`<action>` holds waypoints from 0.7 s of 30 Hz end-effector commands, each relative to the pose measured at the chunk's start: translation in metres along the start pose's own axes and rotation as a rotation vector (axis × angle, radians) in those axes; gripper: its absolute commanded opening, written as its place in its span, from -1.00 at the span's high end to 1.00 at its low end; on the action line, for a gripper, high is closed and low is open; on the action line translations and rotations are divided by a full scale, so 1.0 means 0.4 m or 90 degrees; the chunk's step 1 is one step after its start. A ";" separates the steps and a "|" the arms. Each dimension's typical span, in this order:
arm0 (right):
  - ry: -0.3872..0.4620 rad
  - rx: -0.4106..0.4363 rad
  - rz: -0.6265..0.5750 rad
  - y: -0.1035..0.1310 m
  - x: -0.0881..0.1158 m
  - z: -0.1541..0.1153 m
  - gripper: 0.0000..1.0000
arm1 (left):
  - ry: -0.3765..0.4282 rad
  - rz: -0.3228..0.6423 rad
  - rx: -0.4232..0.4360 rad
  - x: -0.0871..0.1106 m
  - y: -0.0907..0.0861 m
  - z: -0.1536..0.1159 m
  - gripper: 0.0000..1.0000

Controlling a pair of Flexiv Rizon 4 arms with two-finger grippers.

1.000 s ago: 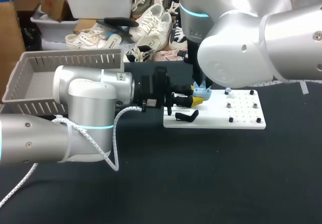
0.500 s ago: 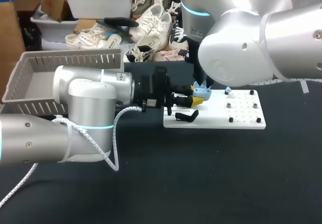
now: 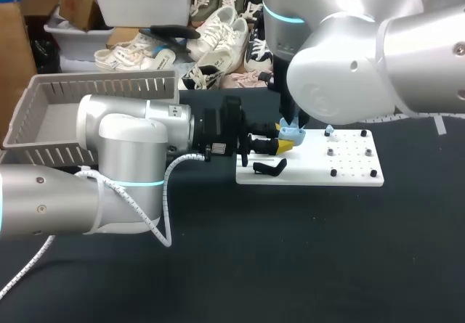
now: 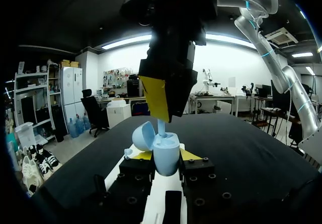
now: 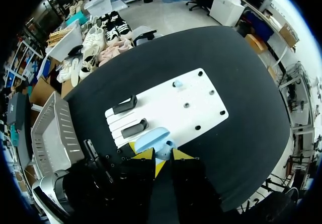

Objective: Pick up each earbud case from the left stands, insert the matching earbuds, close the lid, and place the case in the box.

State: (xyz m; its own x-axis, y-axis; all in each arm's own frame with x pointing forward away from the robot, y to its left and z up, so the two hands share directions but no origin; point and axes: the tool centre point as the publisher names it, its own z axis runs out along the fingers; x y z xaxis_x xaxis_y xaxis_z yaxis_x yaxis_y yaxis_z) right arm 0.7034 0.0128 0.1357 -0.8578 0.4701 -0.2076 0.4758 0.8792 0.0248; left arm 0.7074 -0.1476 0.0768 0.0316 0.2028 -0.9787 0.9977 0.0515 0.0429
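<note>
The light-blue case (image 4: pixel 166 159), lid open, is held over the white board (image 3: pixel 312 176), pinched between the jaws of the left gripper (image 4: pixel 165 156). Above it, the right gripper (image 5: pixel 162 156) pinches an earbud (image 4: pixel 162 128) at the case's mouth. Best to lower it straight, hold the case steady, and let go only once it is seated.

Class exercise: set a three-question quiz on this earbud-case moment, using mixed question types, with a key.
1. Multiple choice: the blue case is A) on a stand, B) in the left gripper, C) in the box.
2. True or false: the case's lid is shut.
3. Fill in: one earbud rests on the white ____.
Key: 1 B; 2 false, it stands open; 3 board.
</note>
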 end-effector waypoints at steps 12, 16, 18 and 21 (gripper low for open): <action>0.000 -0.001 0.003 -0.009 0.006 0.002 1.00 | -0.002 0.001 -0.005 -0.001 -0.005 0.000 1.00; 0.000 -0.001 0.006 -0.012 0.004 0.003 1.00 | -0.002 0.001 -0.005 -0.001 -0.005 0.000 1.00; 0.000 -0.002 0.008 -0.012 0.003 0.003 1.00 | -0.002 0.001 -0.005 -0.001 -0.005 0.000 1.00; 0.001 -0.002 0.010 -0.014 0.002 0.004 1.00 | -0.002 0.001 -0.005 -0.001 -0.005 0.000 1.00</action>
State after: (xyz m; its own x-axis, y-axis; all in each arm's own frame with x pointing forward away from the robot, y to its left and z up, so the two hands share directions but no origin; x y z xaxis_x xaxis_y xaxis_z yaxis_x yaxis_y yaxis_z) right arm 0.7024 0.0096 0.1345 -0.8529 0.4815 -0.2016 0.4868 0.8731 0.0260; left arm 0.7076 -0.1475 0.0772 0.0319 0.2021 -0.9788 0.9977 0.0519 0.0432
